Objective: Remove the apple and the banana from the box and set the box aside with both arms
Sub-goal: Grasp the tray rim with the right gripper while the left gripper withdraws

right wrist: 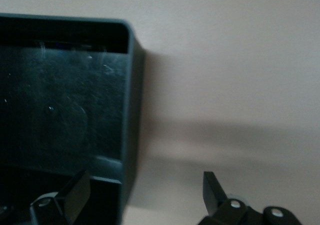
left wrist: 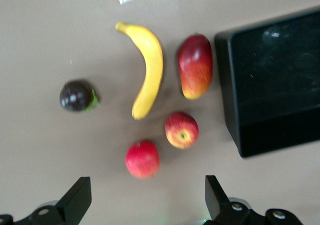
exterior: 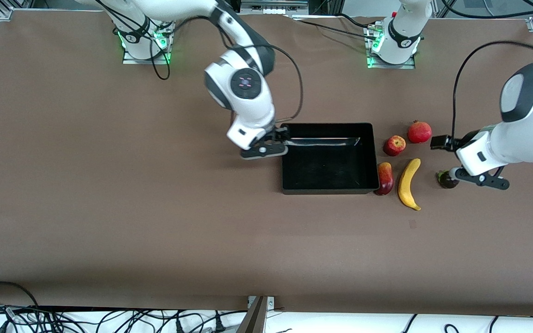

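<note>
The black tray (exterior: 329,182) lies mid-table. My right gripper (exterior: 266,149) is open at the tray's corner toward the right arm's end; in the right wrist view (right wrist: 144,195) its jaws straddle the tray wall (right wrist: 129,110), one finger inside, one outside. The yellow banana (exterior: 408,183) and the small red apple (exterior: 394,145) lie beside the tray toward the left arm's end. My left gripper (exterior: 479,179) is open and empty, up over the table by these fruits. The left wrist view (left wrist: 145,200) shows the banana (left wrist: 147,70), apple (left wrist: 181,130) and tray (left wrist: 275,80).
A red-yellow mango (exterior: 385,178) lies against the tray's wall next to the banana. A round red fruit (exterior: 419,132) sits farther from the front camera than the apple. A dark purple fruit (exterior: 447,179) lies under the left gripper's edge.
</note>
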Controlling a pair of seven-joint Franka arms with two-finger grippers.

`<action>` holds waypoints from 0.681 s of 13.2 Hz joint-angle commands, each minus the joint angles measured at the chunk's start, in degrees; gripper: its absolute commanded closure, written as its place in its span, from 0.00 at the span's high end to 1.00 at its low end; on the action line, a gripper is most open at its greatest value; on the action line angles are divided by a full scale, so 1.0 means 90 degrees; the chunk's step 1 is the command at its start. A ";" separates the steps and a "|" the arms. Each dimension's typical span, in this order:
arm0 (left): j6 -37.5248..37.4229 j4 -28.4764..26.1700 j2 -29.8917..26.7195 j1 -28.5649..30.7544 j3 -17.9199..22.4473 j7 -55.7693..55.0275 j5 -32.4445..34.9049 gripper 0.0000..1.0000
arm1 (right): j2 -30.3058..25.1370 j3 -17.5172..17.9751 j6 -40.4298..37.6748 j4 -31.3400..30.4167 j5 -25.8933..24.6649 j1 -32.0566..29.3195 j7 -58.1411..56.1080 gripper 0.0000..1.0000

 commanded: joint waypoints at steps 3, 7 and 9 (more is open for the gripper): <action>-0.0500 0.0433 -0.1014 -0.1418 0.1660 -0.0074 -0.0499 1.00 | 0.0920 -0.0409 0.0784 0.0332 -0.0526 0.0679 0.0877 0.94; -0.0112 -0.0171 -0.1787 -0.3005 0.3629 -0.0181 -0.1108 1.00 | 0.0882 -0.0468 0.0765 0.0352 -0.0537 0.0660 0.0731 0.00; 0.0309 -0.0600 -0.2042 -0.3650 0.4323 -0.0200 -0.1147 1.00 | 0.0863 -0.0468 0.0746 0.0352 -0.0507 0.0641 0.0819 0.00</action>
